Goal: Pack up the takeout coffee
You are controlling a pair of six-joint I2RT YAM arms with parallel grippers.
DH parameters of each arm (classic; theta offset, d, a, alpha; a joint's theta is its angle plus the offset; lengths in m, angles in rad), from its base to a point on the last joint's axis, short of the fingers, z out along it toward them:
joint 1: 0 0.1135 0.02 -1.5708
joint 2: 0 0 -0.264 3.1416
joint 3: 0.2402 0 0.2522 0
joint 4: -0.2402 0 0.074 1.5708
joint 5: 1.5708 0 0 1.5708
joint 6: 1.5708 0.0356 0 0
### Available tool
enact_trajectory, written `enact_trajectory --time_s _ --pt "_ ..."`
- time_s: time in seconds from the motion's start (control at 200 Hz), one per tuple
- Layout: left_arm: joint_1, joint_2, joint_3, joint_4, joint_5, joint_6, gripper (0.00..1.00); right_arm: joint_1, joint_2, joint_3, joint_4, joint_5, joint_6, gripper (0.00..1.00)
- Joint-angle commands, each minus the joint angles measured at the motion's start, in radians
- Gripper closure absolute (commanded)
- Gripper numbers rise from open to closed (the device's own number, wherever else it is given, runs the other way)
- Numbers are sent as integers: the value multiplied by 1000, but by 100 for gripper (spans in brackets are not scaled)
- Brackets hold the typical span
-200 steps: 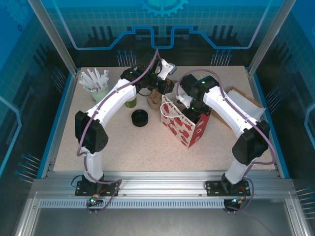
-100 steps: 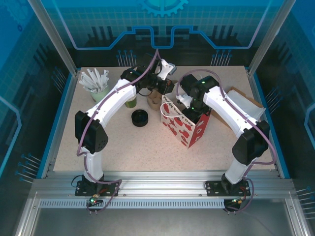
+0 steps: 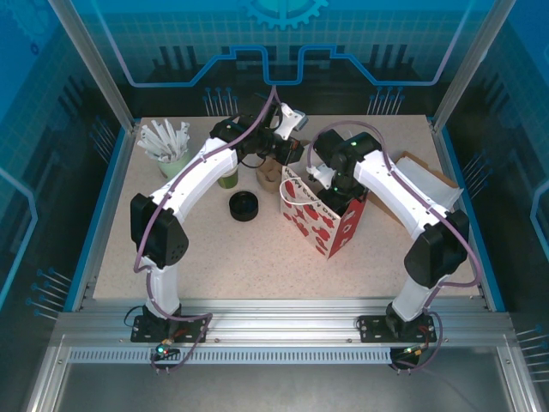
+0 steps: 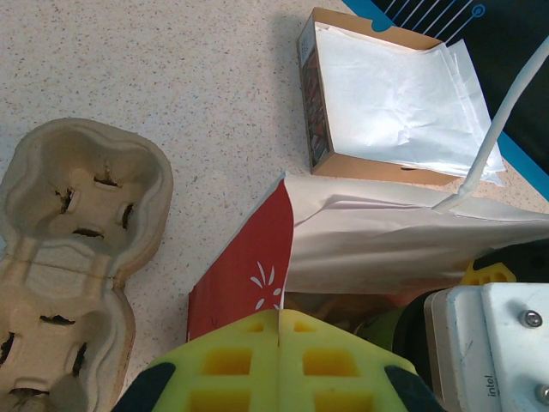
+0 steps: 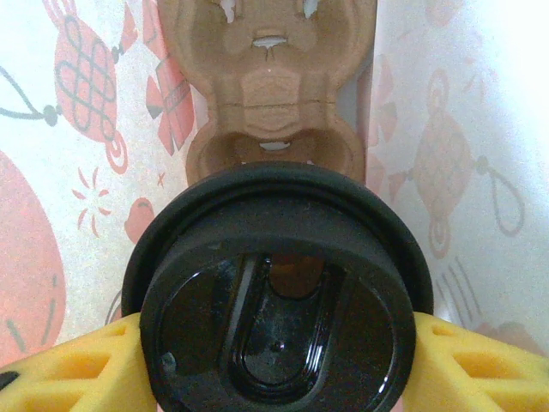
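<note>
The takeout coffee (image 5: 279, 292) faces the right wrist camera lid-first, its round black lid squeezed between the two yellow fingers (image 5: 69, 369). My right gripper (image 5: 276, 365) is shut on it, down inside the red and white paper bag (image 3: 322, 219). A brown pulp cup carrier (image 5: 270, 86) lies on the bag's floor just beyond the cup. My left gripper (image 4: 280, 322) is shut on the bag's top edge, a thin strip of paper pinched between its pads. In the top view that left gripper (image 3: 287, 154) sits at the bag's far left corner and the right gripper (image 3: 330, 183) dips into the bag's mouth.
A second pulp carrier (image 4: 69, 257) lies left of the bag. A pile of black lids (image 3: 244, 206) and a stack of green cups (image 3: 227, 178) stand further left, with a cup of white stirrers (image 3: 167, 142) at back left. A cardboard box of white napkins (image 4: 386, 94) sits to the right.
</note>
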Motion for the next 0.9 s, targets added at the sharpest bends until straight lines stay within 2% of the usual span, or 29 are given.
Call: enact_trajectory --time_s 0.0,0.895 --pt "-5 -24 -32 -29 7 24 100 -7 17 5 -6 8 -6 64" --pt "-4 -30 -42 -25 11 25 100 -33 62 -77 54 7 -11 64"
